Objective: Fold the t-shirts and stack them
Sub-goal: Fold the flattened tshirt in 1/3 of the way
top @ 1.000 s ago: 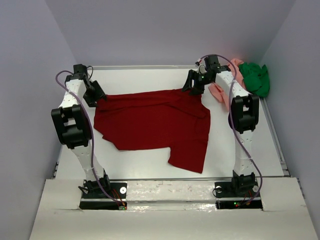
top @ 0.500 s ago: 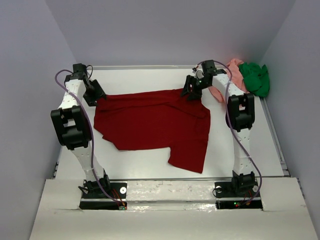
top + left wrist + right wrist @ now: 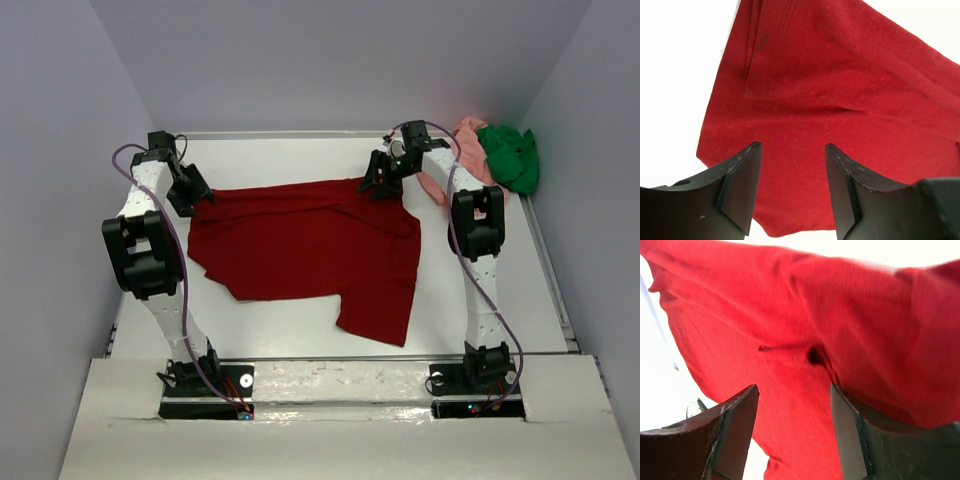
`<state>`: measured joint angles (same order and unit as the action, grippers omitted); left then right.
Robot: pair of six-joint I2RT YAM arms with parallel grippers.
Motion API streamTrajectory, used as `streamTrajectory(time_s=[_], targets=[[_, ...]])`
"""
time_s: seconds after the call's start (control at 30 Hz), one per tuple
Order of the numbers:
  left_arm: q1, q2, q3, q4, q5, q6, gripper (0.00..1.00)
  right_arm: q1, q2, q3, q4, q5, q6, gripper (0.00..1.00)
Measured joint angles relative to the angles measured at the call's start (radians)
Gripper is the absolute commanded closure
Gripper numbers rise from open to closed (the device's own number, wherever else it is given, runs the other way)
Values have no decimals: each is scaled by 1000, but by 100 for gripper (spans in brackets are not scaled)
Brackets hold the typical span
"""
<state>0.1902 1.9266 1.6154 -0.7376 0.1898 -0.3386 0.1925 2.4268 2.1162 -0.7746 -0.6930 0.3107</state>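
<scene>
Room on table (image 3: 290, 155) beyond dark red shirt (image 3: 300, 240) (salmon shirt (image 3: 467, 131), green shirt (image 3: 510, 155) far right)

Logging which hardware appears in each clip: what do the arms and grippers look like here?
Both the left arm and right arm are white links with bulky black joint housings on black bases. A purple cable loops along each. The left gripper and right gripper are black, with wedge-shaped fingers tapering to blunt tips.
</scene>
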Motion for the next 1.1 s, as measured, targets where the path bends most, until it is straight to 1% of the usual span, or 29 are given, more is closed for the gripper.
streamTrajectory(time_s=[0.2,0.4,0.47,0.5,0.53,0.6,0.63,0.87,1.1], targets=[[-6,0,0,-2,0,0,37,6,56,59,20,-12,0,36],[-13,0,0,-15,-3,2,37,10,128,128,36,-32,6,39],[-14,0,2,-20,-6,6,37,10,134,136,39,-39,7,43],[-15,2,3,-24,-7,9,37,10,135,141,43,-40,6,50],[-15,3,4,-26,-8,10,37,11,137,144,45,-40,8,65],[-16,8,11,-33,-10,14,37,11,142,153,50,-41,13,79],[-16,12,14,-36,-11,16,37,11,146,157,54,-43,18,90],[-16,45,55,-42,-11,19,37,12,150,140,66,-46,33,100],[-16,58,64,-41,-10,19,37,13,149,89,69,-52,45,100]])
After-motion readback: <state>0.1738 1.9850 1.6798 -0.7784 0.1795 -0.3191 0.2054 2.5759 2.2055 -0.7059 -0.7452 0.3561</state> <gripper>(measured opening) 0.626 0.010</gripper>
